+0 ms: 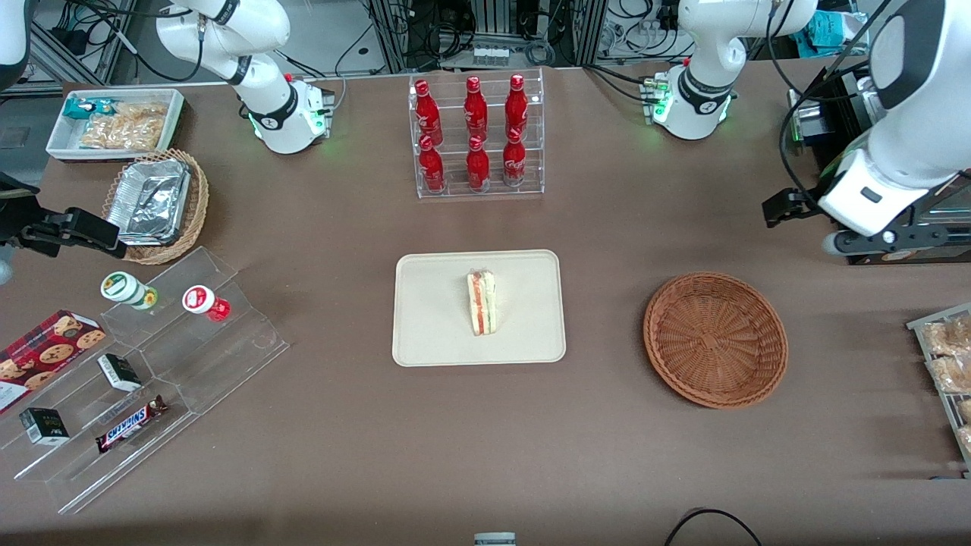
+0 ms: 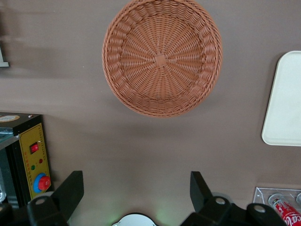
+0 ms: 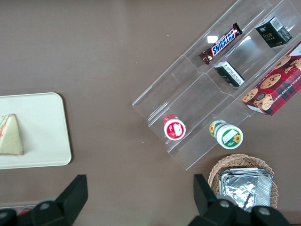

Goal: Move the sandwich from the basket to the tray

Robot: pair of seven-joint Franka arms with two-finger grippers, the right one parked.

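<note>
On the brown table [image 1: 485, 455], the basket [image 1: 715, 340] lay with nothing in it, toward the working arm's end. Beside it, mid-table, sat the tray [image 1: 432, 311]; the sandwich [image 1: 482, 302] rested on edge at its centre, filling stripes facing up. Farther from the camera stood a clear rack of red bottles [image 1: 476, 135]. Left gripper [image 2: 136, 190] hung high above the table near the arm's base, farther than the basket, fingers [image 2: 69, 190] spread wide, gripping nothing.
</note>
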